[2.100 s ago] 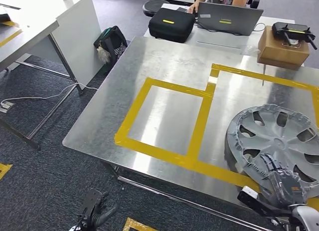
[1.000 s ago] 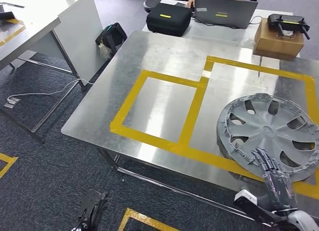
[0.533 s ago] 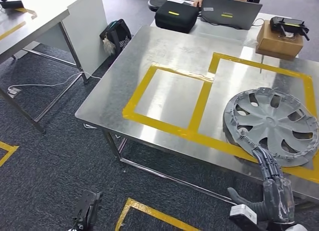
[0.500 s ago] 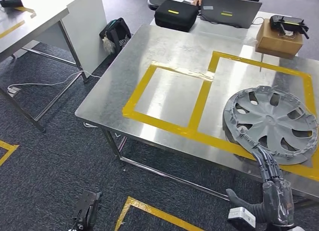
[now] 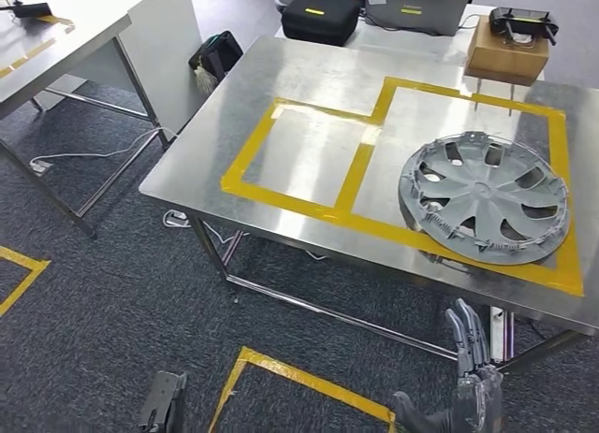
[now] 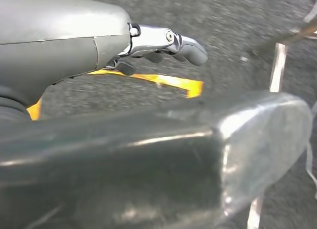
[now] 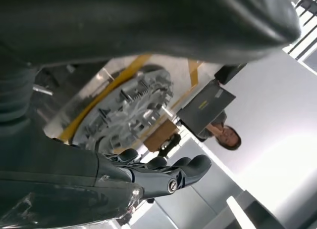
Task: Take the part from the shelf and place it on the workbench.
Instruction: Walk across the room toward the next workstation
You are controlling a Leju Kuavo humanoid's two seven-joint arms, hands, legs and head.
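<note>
Left hand cut off at the frame's bottom edge.

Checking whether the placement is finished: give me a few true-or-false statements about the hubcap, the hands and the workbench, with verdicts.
1. The hubcap lies flat on the metal workbench. True.
2. It sits in the smaller taped rectangle. False: it sits in the larger yellow-taped area, on the robot's right; the smaller rectangle holds nothing.
3. The right hand grips the hubcap's rim. False: it is below the table edge, apart from the hubcap, fingers extended.
4. A cardboard box stands at the far side of the bench. True.
5. The left hand rests on the workbench. False: it hangs low over the carpet.
</note>
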